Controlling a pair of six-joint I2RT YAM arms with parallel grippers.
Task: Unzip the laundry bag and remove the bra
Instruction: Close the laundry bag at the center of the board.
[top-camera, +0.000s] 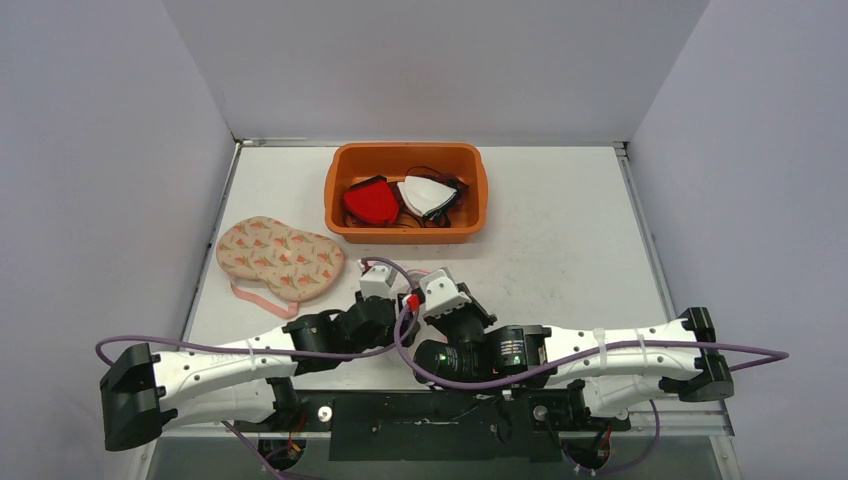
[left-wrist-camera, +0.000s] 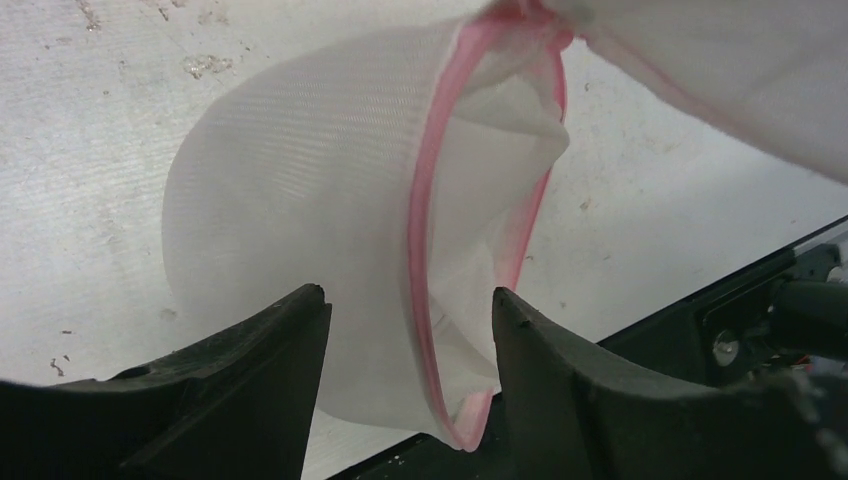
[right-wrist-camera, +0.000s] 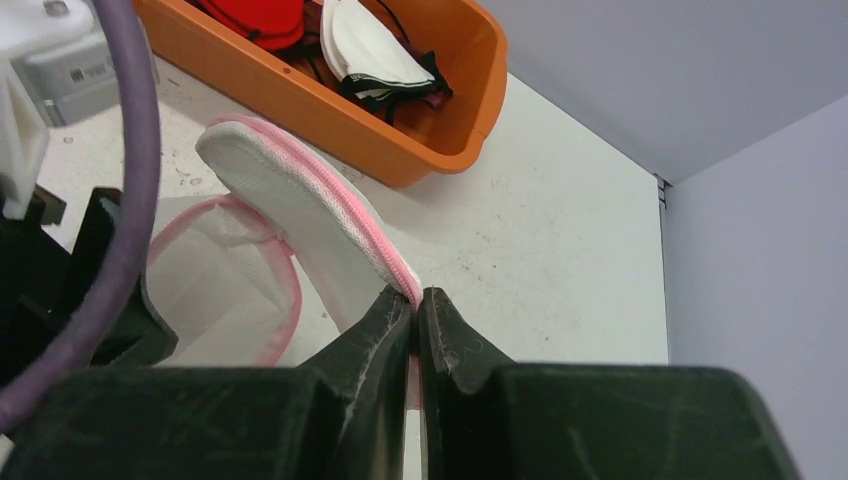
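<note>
The white mesh laundry bag (left-wrist-camera: 300, 200) with pink zipper trim hangs open between my grippers; in the top view only a pale bit (top-camera: 418, 272) shows. My left gripper (left-wrist-camera: 410, 300) is open, its jaws on either side of the bag's pink-edged mouth without touching it. My right gripper (right-wrist-camera: 415, 295) is shut on the pink zipper edge of the bag's flap (right-wrist-camera: 290, 190) and holds it up. A peach floral bra (top-camera: 280, 258) with a pink strap lies on the table at the left, outside the bag. I see nothing inside the bag.
An orange bin (top-camera: 345, 190) stands at the back centre with a red bra (top-camera: 370, 203) and a white bra (top-camera: 425, 193) in it; it also shows in the right wrist view (right-wrist-camera: 440, 140). Purple cables loop over both arms. Walls enclose the table.
</note>
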